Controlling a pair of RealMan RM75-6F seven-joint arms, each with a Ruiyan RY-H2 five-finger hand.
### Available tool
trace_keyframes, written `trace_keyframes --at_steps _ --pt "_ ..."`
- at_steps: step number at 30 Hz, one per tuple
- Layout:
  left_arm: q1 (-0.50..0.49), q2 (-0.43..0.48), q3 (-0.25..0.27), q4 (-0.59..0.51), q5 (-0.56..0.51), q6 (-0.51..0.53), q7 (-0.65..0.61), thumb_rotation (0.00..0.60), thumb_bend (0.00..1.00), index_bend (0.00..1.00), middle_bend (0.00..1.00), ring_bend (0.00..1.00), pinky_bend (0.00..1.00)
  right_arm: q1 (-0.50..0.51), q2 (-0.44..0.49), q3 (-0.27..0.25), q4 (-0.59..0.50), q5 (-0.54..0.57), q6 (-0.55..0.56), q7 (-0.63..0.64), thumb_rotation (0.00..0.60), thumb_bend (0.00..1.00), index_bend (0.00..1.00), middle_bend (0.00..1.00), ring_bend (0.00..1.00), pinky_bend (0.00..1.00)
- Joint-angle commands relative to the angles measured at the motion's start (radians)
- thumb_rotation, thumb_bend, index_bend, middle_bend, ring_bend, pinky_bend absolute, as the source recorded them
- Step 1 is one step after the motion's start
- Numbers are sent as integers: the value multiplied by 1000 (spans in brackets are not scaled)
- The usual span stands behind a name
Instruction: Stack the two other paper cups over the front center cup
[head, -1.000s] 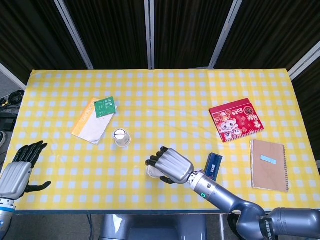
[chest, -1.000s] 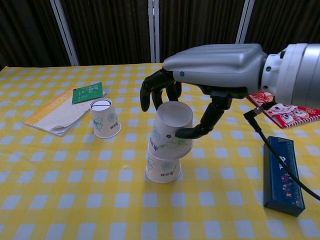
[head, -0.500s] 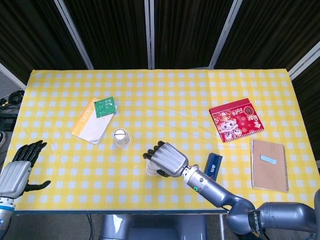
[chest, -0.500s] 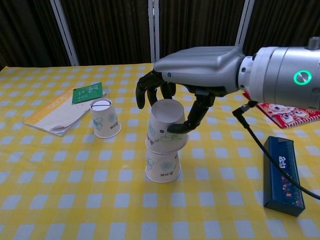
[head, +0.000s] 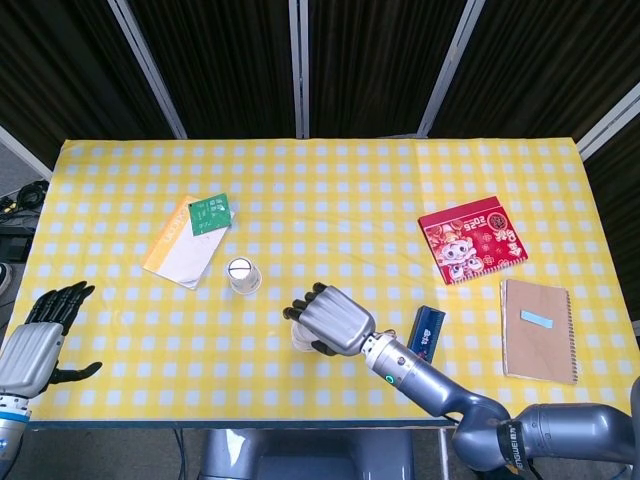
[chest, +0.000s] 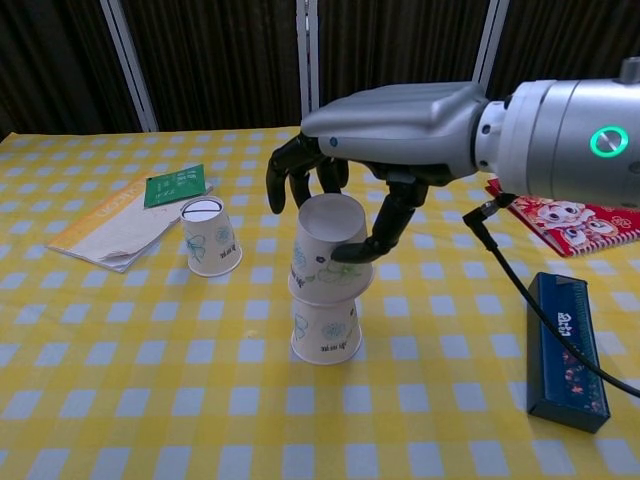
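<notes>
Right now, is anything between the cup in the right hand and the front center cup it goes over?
Nothing visible. The right hand holds the upper cup upside down, tilted, directly on top of the front center cup, partly over it. The third cup stands apart, beside the booklet.

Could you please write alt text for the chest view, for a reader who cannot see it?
The right hand grips an upside-down paper cup, tilted, over the front center cup on a yellow checked table. A third cup stands to the left.
</notes>
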Motion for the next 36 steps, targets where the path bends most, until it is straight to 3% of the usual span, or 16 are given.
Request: trace_keyframes --at_steps 1,4,8,11,17,22,28,31,36 --pt "0 0 0 -1 1 1 0 600 0 0 0 0 0 3 -4 -5 2 6 0 -4 600 267 335 441 435 352" --pt "0 1 1 -2 2 2 -1 600 0 0 0 0 0 7 -11 -10 4 16 0 -6 600 247 307 381 409 352" --pt "0 2 1 -2 1 1 -4 600 0 0 0 0 0 14 -16 -17 4 37 -5 -9 600 120 160 121 209 323" --pt "-1 2 0 0 0 1 -8 600 0 0 0 0 0 19 -14 -18 -2 63 -2 -20 600 79 109 46 149 296" --pt "-4 2 -2 3 -6 -5 -10 600 0 0 0 0 0 18 7 -31 -25 74 18 -43 600 71 104 36 142 254" --pt "-5 -3 -5 12 -10 -3 -15 600 0 0 0 0 0 -29 72 -59 -52 6 70 -14 600 71 103 34 121 192" --pt "-12 -37 -25 53 -16 8 -27 600 0 0 0 0 0 -171 193 -139 6 -268 228 206 600 1 84 0 0 3" --pt "-15 -49 -32 68 -18 11 -35 600 0 0 0 0 0 -234 233 -181 84 -386 324 310 600 0 63 0 0 0" --pt "-29 -67 -42 90 -14 1 -49 600 0 0 0 0 0 -321 296 -244 158 -442 407 434 600 0 2 0 0 0"
